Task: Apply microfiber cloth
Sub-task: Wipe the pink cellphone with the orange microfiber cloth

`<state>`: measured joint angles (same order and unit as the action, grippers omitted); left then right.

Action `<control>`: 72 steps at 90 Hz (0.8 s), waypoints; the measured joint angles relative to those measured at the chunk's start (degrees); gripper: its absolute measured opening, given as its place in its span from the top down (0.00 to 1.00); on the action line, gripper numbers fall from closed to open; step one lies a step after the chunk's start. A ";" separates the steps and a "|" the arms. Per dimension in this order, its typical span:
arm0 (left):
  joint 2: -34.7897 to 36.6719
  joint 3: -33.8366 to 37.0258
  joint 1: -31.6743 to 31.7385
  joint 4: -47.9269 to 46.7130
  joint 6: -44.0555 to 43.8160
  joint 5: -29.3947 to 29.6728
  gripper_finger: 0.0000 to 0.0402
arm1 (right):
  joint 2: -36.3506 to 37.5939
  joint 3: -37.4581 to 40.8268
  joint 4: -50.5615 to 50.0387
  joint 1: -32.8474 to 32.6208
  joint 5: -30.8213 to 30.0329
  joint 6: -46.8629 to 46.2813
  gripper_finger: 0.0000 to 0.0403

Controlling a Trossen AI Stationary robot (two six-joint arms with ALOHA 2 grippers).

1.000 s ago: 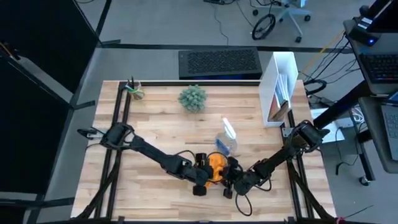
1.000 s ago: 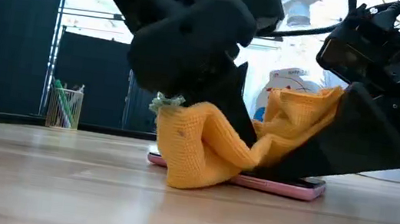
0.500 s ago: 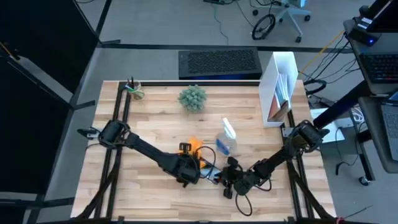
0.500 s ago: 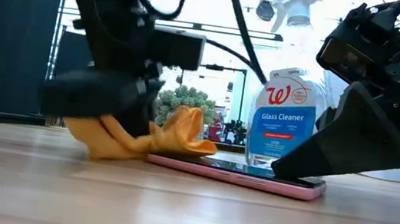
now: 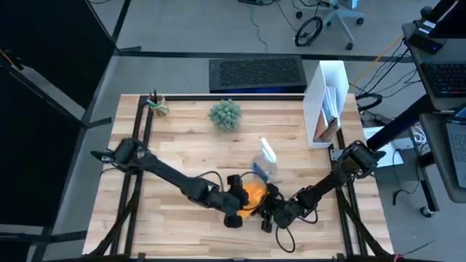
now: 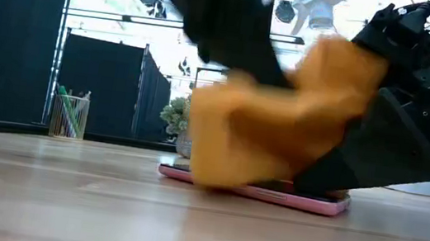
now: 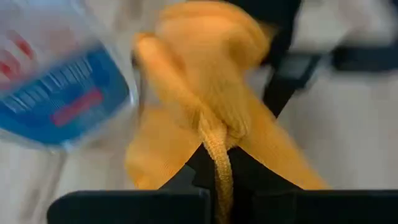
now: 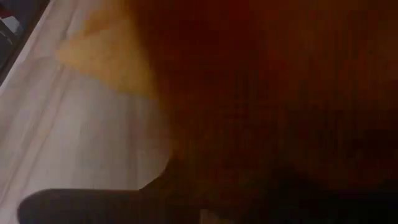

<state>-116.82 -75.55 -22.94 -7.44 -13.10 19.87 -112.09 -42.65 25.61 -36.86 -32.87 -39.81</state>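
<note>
The orange microfiber cloth (image 5: 255, 193) is bunched up over a black smartphone in a pink case (image 6: 304, 201), which lies flat on the table near the front middle. My left gripper (image 7: 217, 179) is shut on the cloth and stands just left of it in the high view. My right gripper (image 5: 271, 211) sits low at the phone's right end (image 6: 336, 201), partly behind the cloth (image 6: 281, 121). The clear spray bottle (image 5: 265, 164) stands just beyond the phone. My left gripper pinches a gathered fold of the cloth (image 7: 217, 146) between its two fingers, several layers together. The cloth's loose part spreads out beyond the fingers, and its lower part drags over the phone's screen (image 6: 224, 178).
A pen cup (image 5: 156, 105) stands at the far left and a small green plant (image 5: 226, 114) at the far middle. At the far right is a white file box (image 5: 329, 102). A keyboard (image 5: 256, 73) lies beyond the table's far edge. Bare wood stretches left of the arms.
My left gripper has swept the cloth off the phone toward the table's left and then back toward the right. The cloth now covers the phone's middle and right again. The phone and my right gripper have stayed put.
</note>
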 joint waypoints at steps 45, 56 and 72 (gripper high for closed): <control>-0.96 -0.19 0.91 -29.92 1.87 8.91 1.00 | 0.00 0.00 -0.02 0.00 0.15 -0.01 0.84; 1.29 -0.49 1.14 -35.19 1.05 10.62 1.00 | 0.91 0.04 -0.01 0.00 0.27 0.11 0.84; 10.08 -0.34 2.08 -33.17 0.46 13.21 1.00 | 8.02 -0.65 -2.63 -0.38 5.61 4.34 0.84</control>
<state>-106.74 -75.89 -20.86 -40.61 -12.64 33.08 -104.08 -43.31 22.98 -37.24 -27.26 -35.48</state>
